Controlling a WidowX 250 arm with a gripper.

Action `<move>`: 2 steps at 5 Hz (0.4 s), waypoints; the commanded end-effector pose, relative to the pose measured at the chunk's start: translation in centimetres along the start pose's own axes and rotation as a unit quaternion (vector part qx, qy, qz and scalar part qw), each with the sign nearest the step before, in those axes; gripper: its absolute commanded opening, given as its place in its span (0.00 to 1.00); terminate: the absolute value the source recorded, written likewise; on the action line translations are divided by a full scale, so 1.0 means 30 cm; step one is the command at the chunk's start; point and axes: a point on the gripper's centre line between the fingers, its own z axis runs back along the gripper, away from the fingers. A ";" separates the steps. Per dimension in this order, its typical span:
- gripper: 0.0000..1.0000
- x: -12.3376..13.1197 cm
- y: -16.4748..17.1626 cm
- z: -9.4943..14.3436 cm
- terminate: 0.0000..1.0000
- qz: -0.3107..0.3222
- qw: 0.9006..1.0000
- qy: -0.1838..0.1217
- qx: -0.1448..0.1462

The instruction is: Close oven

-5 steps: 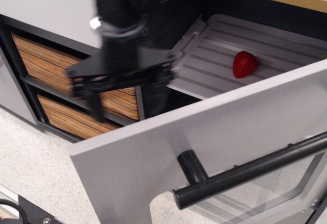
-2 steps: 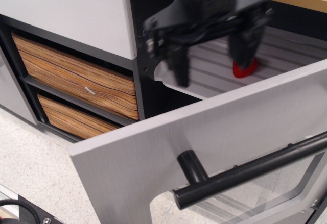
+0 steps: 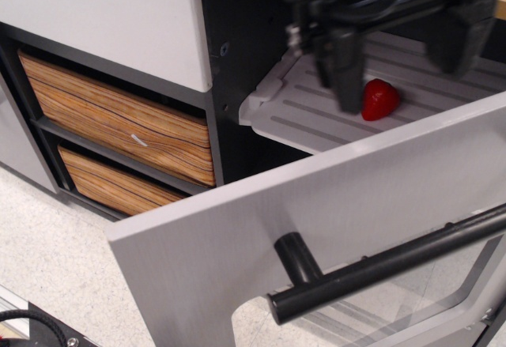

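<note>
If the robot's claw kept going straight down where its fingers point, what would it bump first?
Probably the white rack inside the oven. The gripper hangs open above it, near the strawberry; motion blur hides exact depth.

The hand [image 3: 403,47] is matte black throughout, blurred in this frame. Two thick, blocky fingers [image 3: 345,66] hang from a wide crossbar-like body with angular edges. A small pale, metallic spot shows at its left end.
</note>
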 end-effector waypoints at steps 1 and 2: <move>1.00 -0.114 -0.085 0.071 0.00 0.000 0.999 0.037 -0.022; 1.00 -0.179 -0.095 0.003 0.00 0.003 0.997 0.070 -0.008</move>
